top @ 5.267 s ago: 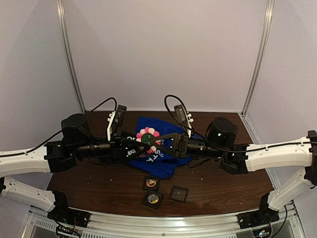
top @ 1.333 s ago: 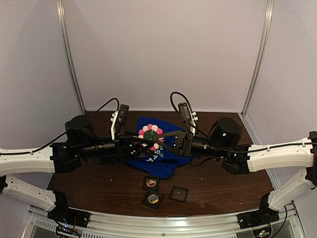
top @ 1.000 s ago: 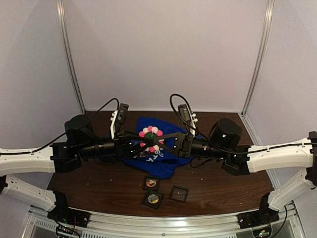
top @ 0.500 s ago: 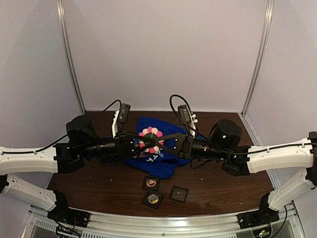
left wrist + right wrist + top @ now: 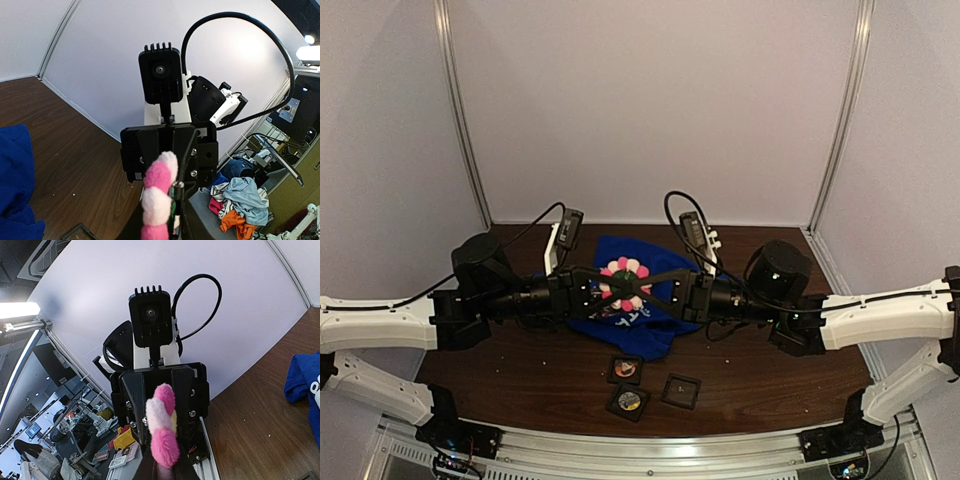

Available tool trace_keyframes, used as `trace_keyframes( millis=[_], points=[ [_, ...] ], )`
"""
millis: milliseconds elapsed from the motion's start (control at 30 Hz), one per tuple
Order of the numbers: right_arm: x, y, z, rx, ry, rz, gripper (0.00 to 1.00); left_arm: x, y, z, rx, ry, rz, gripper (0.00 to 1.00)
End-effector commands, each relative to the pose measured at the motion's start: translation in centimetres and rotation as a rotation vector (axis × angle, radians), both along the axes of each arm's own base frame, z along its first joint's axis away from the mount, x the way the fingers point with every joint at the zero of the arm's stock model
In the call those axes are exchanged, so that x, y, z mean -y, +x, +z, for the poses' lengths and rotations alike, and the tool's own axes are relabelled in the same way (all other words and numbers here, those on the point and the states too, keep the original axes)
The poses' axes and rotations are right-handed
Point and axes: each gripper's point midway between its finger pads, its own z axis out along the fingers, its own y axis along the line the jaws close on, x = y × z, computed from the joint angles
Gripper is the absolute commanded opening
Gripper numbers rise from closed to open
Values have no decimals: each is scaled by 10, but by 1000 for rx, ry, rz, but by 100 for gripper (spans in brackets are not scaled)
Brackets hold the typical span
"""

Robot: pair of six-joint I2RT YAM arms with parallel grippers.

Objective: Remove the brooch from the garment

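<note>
Late step: brooch (image 5: pixel 621 279) is appearing clear of garment (image 5: pixel 665 325); right fingers (image 5: pixel 655 280) are pinching it (left fingers (image 5: pixel 595 277): likewise). Next is likely needing steady set-down on counter (image 5: pixel 520 360).

The top camera looked down from above and behind the arm bases (image 5: pixel 455 435), taking in the whole table (image 5: pixel 760 370) up to the back wall (image 5: pixel 650 100). The left wrist camera (image 5: pixel 150 320) and right wrist camera (image 5: pixel 160 75) faced each other closely, sharing the flower brooch (image 5: pixel 157 200), seen edge-on between them.
</note>
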Motion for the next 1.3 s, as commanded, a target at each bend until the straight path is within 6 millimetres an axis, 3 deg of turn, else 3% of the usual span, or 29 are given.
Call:
trace_keyframes(
  millis=[0,767,1267],
  points=[
    [3,-5,1,11,5,17,0,1,-13,11,36,-35,-71,17],
    [-7,-17,-5,26,-29,112,0,13,-33,7,38,17,-233,14],
    [-12,-16,-13,10,-57,128,0,17,-42,3,70,84,-299,20]
  ],
)
